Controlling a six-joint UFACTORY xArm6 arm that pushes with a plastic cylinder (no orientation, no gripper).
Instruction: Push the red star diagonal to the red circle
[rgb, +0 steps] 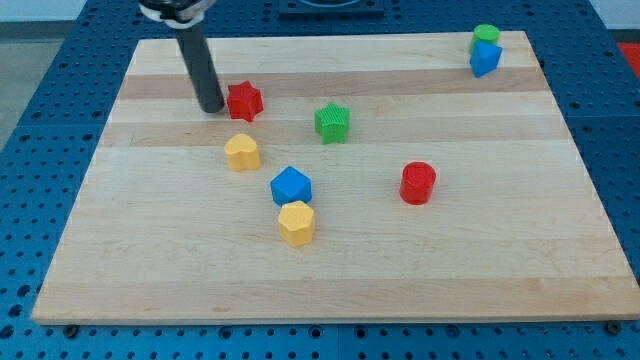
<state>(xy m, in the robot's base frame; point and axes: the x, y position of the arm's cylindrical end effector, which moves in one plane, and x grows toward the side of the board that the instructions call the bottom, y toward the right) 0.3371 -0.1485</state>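
Note:
The red star (244, 101) lies on the wooden board at the upper left. My tip (211, 107) stands right at the star's left side, touching or nearly touching it. The red circle (418, 183) is a short cylinder at the right of centre, well down and to the right of the star. A green star (332, 122) lies between them, a little above the line from the red star to the red circle.
A yellow heart-like block (241, 152) sits below the red star. A blue block (291, 185) and a yellow hexagon (296, 222) touch near the centre. A green cylinder (486, 36) and a blue block (484, 58) sit at the top right corner. The board's (560, 250) edges bound the surface.

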